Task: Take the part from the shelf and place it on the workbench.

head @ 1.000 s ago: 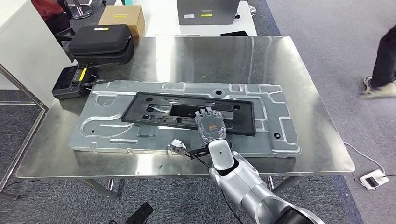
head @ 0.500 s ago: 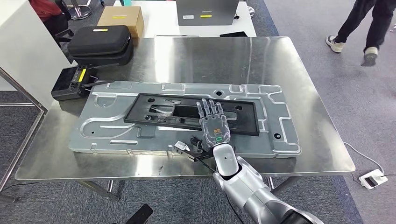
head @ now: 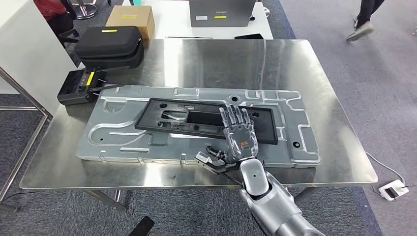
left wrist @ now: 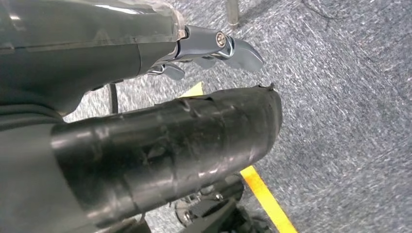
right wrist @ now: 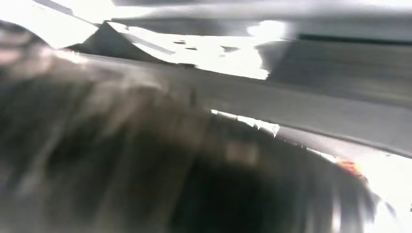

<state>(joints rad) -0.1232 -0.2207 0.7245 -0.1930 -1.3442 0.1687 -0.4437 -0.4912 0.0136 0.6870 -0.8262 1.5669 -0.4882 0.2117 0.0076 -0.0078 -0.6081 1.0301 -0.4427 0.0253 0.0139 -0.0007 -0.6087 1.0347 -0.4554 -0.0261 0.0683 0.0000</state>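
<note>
1. Apparently the placing is done: the black part (head: pixel 206 120), a flat frame with cut-outs, lies on the embossed metal panel (head: pixel 118 132) that covers much of the workbench (head: pixel 295 64). I judge the carry and the set-down finished, with little left beyond clearing my arm away.

2. From the head view, my right hand (head: pixel 239 137) is above the near right stretch of the part, palm down, its fingers (head: pixel 236 117) side by side and straight. It grips nothing that I can see. Whether the fingertips touch the frame or hover just over it I cannot tell from this angle.

3. The right wrist picture is too blurred to help; I make out bright metal and a dark mass, nothing more.

4. My left hand (left wrist: pixel 214 48) hangs low over the grey carpet. I see a few fingers with nothing between them, but how far open it is I cannot tell.

5. Elsewhere on the bench: a black zip case (head: pixel 110 45) at the far left corner and a black device with a yellow strip (head: pixel 78 88) beside the panel. A person's legs (head: pixel 366 17) show at the far right, well apart from the table.

6. My reading: retract the right arm straight up and back, so the fingers do not drag the frame off its seat.
</note>
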